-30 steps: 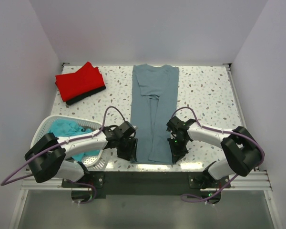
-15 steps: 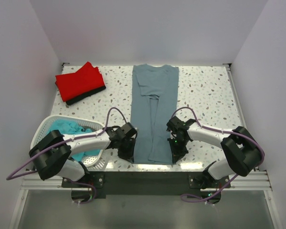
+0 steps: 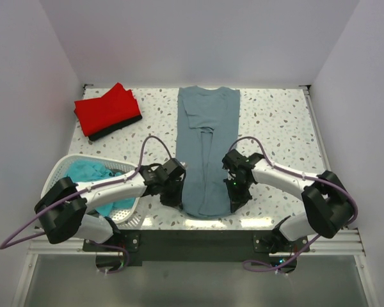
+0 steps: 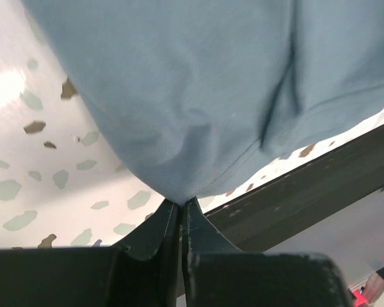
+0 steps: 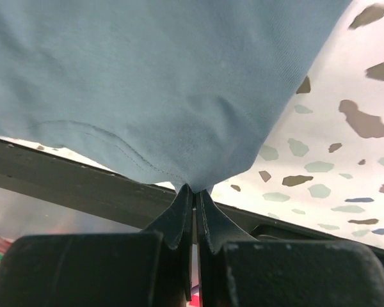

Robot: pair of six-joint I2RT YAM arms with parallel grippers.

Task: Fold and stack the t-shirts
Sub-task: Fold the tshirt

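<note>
The left tool (image 4: pixel 181 203) is clenched on the near left corner of the grey-blue t-shirt (image 3: pixel 208 141). Its two dark fingers are pressed together with a pinch of hem between them, and the cloth rises from the tips in a small peak. The right tool (image 5: pixel 193 190) is clamped the same way on the near right corner, the stitched hem running off to one side of its fingertips.

Between the two tools the shirt's near edge sags slightly and sits just above the worktop (image 3: pixel 275 121). Beyond the tools, the shirt lies flat as a long narrow strip, its sides folded in, reaching to the far edge.

Well beyond the left tool and off to its left, a folded red t-shirt (image 3: pixel 109 109) lies on the worktop. Beneath that tool's arm a white basket (image 3: pixel 57 171) holds a crumpled teal garment (image 3: pixel 89 173).
</note>
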